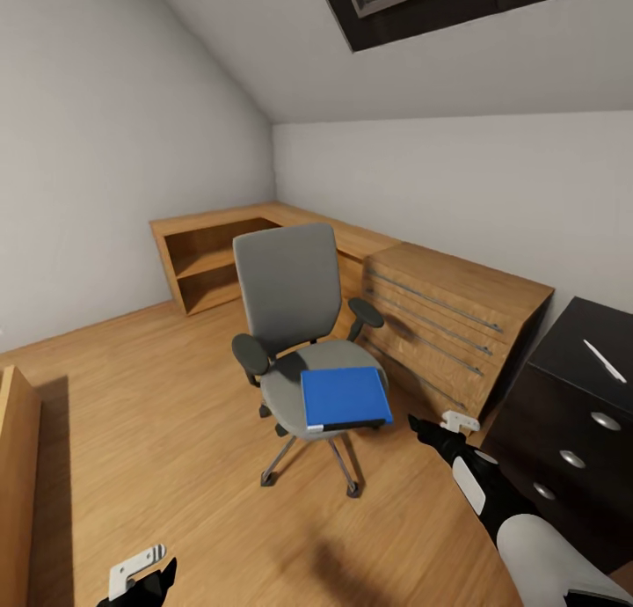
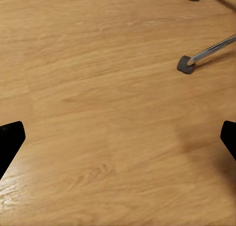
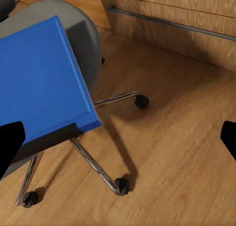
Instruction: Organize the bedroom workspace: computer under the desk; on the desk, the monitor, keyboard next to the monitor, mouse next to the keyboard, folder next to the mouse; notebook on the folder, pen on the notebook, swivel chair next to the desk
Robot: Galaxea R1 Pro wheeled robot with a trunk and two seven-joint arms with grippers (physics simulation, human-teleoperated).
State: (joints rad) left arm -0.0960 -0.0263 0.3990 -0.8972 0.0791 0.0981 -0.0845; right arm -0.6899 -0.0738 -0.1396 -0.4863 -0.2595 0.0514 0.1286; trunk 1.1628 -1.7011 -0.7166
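Folder, flat and bright blue [image 1: 345,397], lies on the front of the seat of the grey upholstered swivel chair with chrome base [image 1: 291,301], which stands on the wooden floor [image 1: 158,431] beside a light wooden drawer unit [image 1: 448,321]. My right hand [image 3: 118,137] hangs open just beside the folder; my left hand [image 2: 118,137] is open above bare floor. A thin white pen [image 1: 605,361] lies on the black tabletop [image 1: 571,343]
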